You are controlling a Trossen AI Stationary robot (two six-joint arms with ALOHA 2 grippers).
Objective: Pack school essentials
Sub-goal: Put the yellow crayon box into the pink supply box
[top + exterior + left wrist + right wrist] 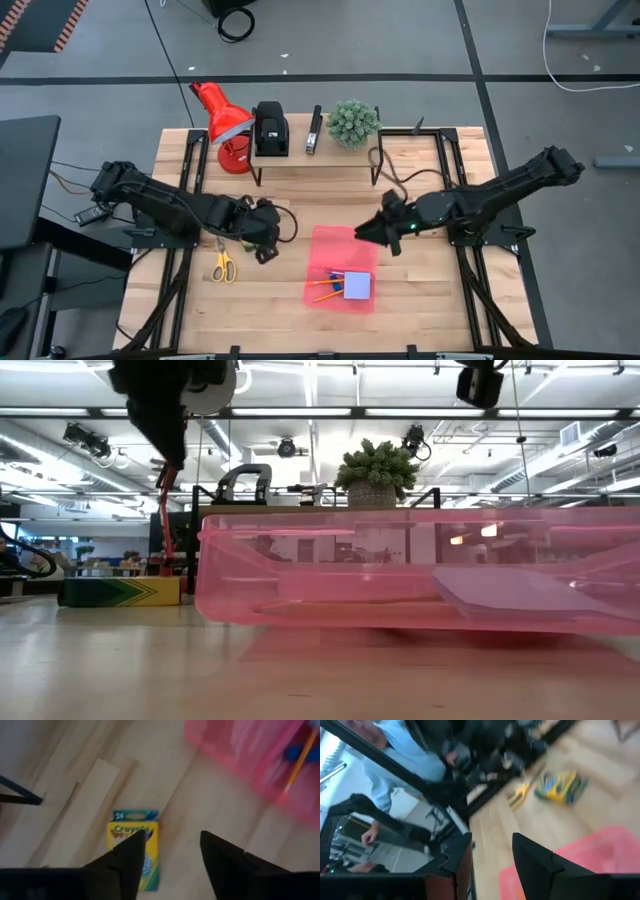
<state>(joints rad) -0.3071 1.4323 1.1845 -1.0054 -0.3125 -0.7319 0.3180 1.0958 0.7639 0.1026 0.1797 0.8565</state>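
Observation:
The yellow-green crayon box [134, 851] lies flat on the table, left of the pink tray [340, 245]. My left gripper [172, 845] hangs open above the box, well clear of it; the low view shows that arm high over the crayon box [120, 591]. The yellow-handled scissors [222, 266] lie on the table near the left arm. Inside the tray lie two orange pencils [325, 290], a small blue eraser [335, 275] and the pale notepad [357, 286]. My right gripper [492, 865] is open above the tray's far right corner. The pinkish pen lies in the tray too.
A low shelf [300, 155] at the table's far edge carries black desk devices [270, 130] and a small plant [353, 121]; the red lamp [225, 125] stands at its left. A person [395, 765] shows beyond the table. Bare wood lies near the tray's front.

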